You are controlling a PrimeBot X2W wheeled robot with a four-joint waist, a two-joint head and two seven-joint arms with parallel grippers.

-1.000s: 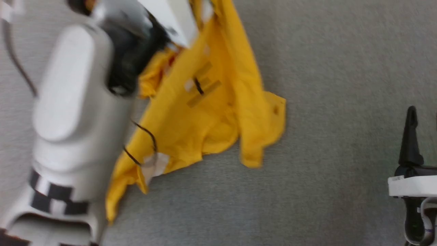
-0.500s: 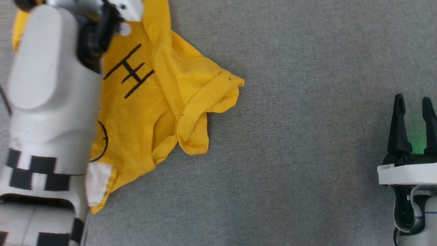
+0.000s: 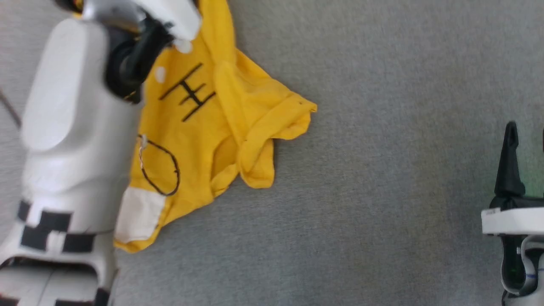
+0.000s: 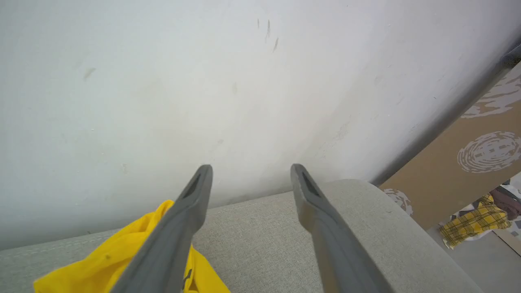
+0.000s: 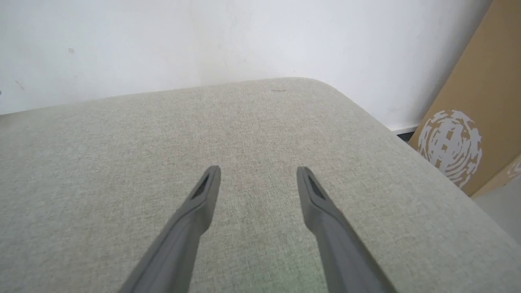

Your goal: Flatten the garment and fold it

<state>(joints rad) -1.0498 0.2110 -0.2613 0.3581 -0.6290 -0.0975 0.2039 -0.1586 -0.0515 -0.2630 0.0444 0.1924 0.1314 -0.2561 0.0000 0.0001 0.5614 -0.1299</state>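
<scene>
Left gripper (image 4: 250, 173) spread, empty, angled toward wall | white forearm (image 3: 72, 127) overlapping shirt's left edge | right gripper (image 5: 258, 173) spread, empty, above grey cushion (image 5: 101, 142) | yellow T-shirt (image 3: 238, 114): one, crumpled, head view's upper left

garment (image 3: 199, 140): L side hid behind L forearm (image 3: 72, 127), top cut by frame edge | R gripper (image 3: 527, 136): 2nd finger cut at R edge | L wrist cam: garment cut at bottom, part behind L gripper (image 4: 250, 167) finger

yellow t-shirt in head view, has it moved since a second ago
Yes. The yellow T-shirt has settled flatter on the grey cushion, its sleeve edge drawn left, away from the unmoved right tool.
</scene>
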